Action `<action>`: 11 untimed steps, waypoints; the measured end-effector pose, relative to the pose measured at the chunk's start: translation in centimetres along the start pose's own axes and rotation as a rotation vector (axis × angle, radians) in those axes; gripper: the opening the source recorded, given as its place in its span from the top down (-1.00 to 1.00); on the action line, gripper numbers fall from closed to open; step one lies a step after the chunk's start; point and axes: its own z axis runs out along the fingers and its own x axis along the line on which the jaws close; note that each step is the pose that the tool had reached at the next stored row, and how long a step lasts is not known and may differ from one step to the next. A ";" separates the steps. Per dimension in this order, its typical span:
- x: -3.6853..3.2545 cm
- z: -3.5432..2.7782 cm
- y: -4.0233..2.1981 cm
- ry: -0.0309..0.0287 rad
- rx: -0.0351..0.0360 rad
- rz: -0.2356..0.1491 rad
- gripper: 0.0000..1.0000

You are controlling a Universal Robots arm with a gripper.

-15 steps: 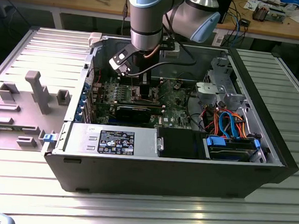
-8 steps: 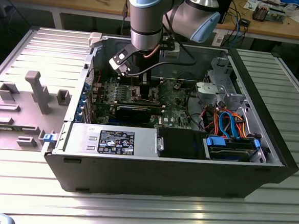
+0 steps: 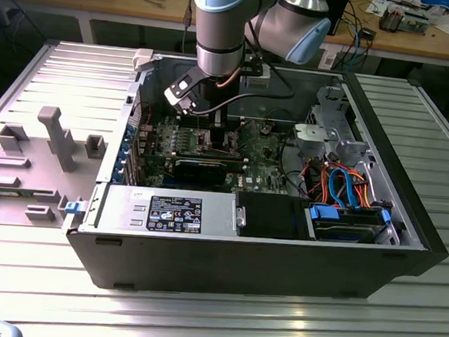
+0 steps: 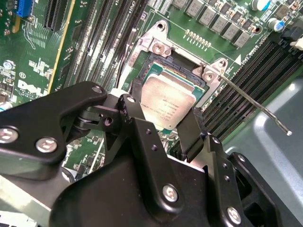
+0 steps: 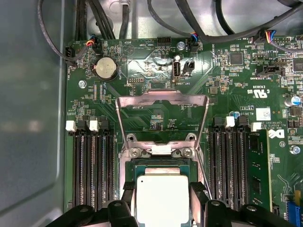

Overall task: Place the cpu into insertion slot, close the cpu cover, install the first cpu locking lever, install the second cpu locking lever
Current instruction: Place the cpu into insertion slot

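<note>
**Cpu at the insertion slot, cover open.** The cpu (image 5: 163, 201) is seen held flat just above the insertion slot (image 5: 161, 162), silver top upward. A strip of its green edge is shown. It is nearly square, so no long axis is to be noted. It lies directly beneath the end effector (image 5: 163, 196), whose two black fingers (image 5: 129, 194) are set against opposite edges of the chip. From both wrist views the end effector is judged to be clamped on the cpu.

The cpu cover (image 5: 161, 98) is swung open on the side of the slot away from the end effector's body, clear of the chip. One locking lever (image 4: 251, 101) is seen unlatched, angled away from the slot.

Memory slots (image 5: 92, 165) are ranged on both sides of the slot on the motherboard (image 5: 227, 85). The board is held in the open computer case (image 3: 279, 269), which rests on the ribbed surface (image 3: 199, 305). In the exterior view the arm is seen reaching down into the far half of the case.
</note>
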 end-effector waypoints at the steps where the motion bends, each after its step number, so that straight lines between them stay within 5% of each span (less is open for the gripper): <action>1: 0.00 0.04 0.03 0.0002 -0.0001 0.000 -0.08; 11: -0.03 0.87 -0.01 -0.0010 0.0002 -0.014 -0.08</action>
